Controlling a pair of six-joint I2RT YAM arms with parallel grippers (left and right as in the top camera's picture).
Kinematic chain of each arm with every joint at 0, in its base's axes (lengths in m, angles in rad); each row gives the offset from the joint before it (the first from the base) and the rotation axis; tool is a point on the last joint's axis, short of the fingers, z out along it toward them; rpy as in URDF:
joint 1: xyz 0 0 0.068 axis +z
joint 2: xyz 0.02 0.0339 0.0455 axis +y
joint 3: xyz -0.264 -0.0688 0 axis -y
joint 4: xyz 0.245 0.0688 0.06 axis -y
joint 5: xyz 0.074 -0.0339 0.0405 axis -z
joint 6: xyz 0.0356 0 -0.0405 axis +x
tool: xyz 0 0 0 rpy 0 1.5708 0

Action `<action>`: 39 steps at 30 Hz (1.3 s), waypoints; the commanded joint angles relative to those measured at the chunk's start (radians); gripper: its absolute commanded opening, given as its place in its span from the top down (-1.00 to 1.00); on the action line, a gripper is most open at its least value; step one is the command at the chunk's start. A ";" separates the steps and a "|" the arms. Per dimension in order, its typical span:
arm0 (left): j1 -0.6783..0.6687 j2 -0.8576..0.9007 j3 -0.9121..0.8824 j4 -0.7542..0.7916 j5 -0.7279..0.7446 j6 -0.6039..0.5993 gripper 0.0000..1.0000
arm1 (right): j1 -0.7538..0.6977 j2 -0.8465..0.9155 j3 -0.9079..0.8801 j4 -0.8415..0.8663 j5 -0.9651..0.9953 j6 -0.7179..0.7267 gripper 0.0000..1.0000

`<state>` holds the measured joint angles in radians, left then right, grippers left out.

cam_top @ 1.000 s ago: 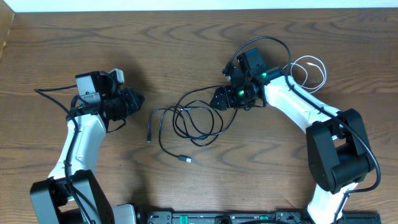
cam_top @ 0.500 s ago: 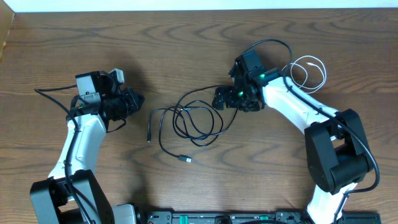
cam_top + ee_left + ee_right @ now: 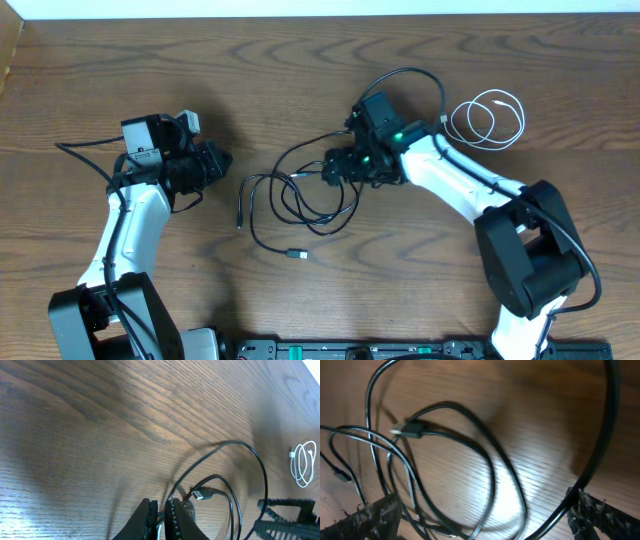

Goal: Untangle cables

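- Far left: left gripper (image 3: 214, 163) pinched together on nothing, parked over bare table (image 3: 300, 60), well apart from the tangle. No counter-hold from there, so probably a whole heap sliding as one lump under any one-sided pull.
- Left of centre: black cable (image 3: 322, 228) lying flat on the wood in several loose, overlapping loops. One plug end poking out at the left edge of the heap, another at the near edge. Thin, limp and glossy, with crossings stacked close together.
- Same heap, wrist views: strands running side by side and over one another, easy to catch two in a single pinch. Likely outcome then a crossing cinched tight rather than freed.
- Centre right: right gripper (image 3: 333, 168) spread wide, low over the right side of the black loops, strands between the fingers but nothing clamped.
- Just above it: thick arm wire (image 3: 405, 70) arching close by. Danger of hooking a thin loop on it during a lift, or of mistaking it for the target.
- Far right: white cable (image 3: 522, 122) in a small tidy coil, well apart from the black one and already free. Forearm passing just beside it, so perhaps a nudge or a scatter from a careless swing.
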<state>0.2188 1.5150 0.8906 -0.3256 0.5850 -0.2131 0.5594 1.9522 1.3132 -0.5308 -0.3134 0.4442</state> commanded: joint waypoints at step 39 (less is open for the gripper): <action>-0.002 0.008 0.002 0.000 0.005 -0.010 0.66 | 0.131 -0.048 0.001 0.087 -0.148 -0.259 0.98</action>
<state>0.2188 1.5150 0.8906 -0.3260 0.5850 -0.2169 0.6624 1.9343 1.3132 -0.4473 -0.4419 0.2367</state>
